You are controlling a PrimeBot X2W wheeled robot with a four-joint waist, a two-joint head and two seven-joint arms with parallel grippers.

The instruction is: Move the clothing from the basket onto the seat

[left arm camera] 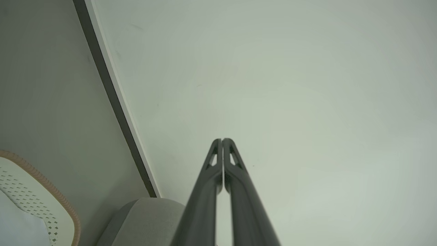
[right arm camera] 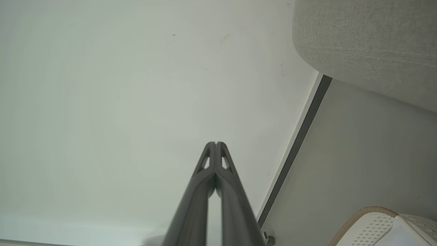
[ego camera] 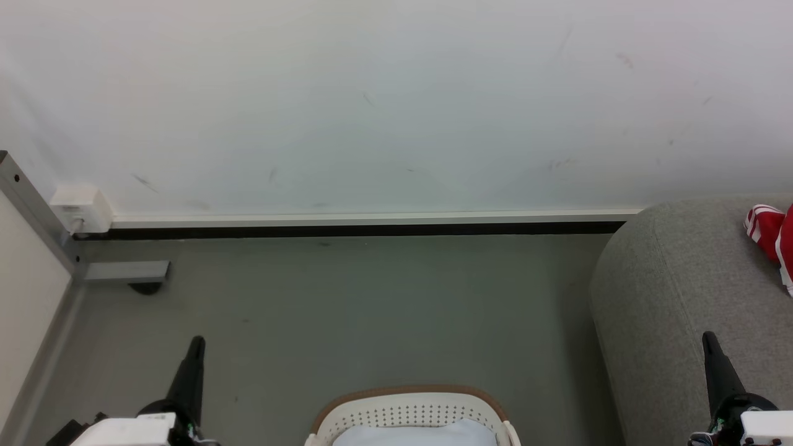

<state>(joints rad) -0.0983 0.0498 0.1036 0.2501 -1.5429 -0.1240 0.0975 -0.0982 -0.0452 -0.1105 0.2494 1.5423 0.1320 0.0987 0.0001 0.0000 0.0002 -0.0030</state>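
The left gripper [ego camera: 197, 340] and right gripper [ego camera: 708, 336] hang with fingers pressed together (both empty). A blind reach into the basket [ego camera: 409, 392] could snag the pale cloth [ego camera: 415, 433], not the clothing [ego camera: 770, 230].

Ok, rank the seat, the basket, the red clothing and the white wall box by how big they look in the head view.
1. seat
2. basket, cut off by the bottom edge
3. red clothing and white wall box: these look about alike, so unranked.
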